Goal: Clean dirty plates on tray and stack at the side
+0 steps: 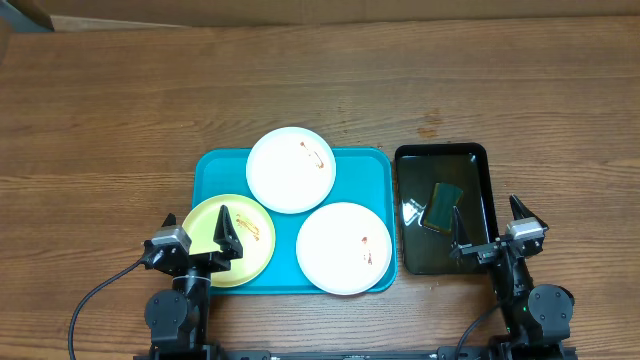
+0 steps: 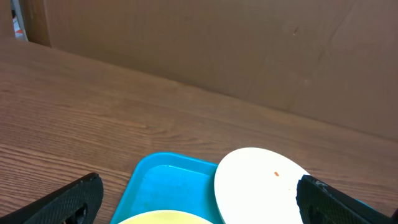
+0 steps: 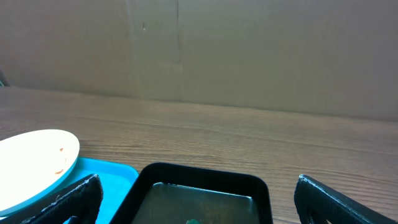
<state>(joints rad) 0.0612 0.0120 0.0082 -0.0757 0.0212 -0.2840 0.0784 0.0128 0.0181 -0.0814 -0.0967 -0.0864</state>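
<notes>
Three plates lie on the turquoise tray [image 1: 213, 172]: a white plate [image 1: 290, 170] at the back, a white plate [image 1: 344, 248] at the front right and a pale yellow plate [image 1: 252, 245] at the front left. Each carries small orange-brown smears. My left gripper [image 1: 196, 220] stands open at the tray's front left corner, its right finger over the yellow plate. In the left wrist view the left gripper [image 2: 202, 204] frames the tray [image 2: 168, 186], the back white plate [image 2: 258, 186] and the yellow plate's edge [image 2: 165, 218]. My right gripper [image 1: 488, 214] is open and holds nothing.
A narrower black tray [image 1: 440, 150] stands right of the turquoise one, holding liquid and a green sponge [image 1: 444, 205]. The right wrist view shows this black tray [image 3: 205, 174] between the open fingers. Brown cardboard closes off the table's far edge [image 1: 300, 22].
</notes>
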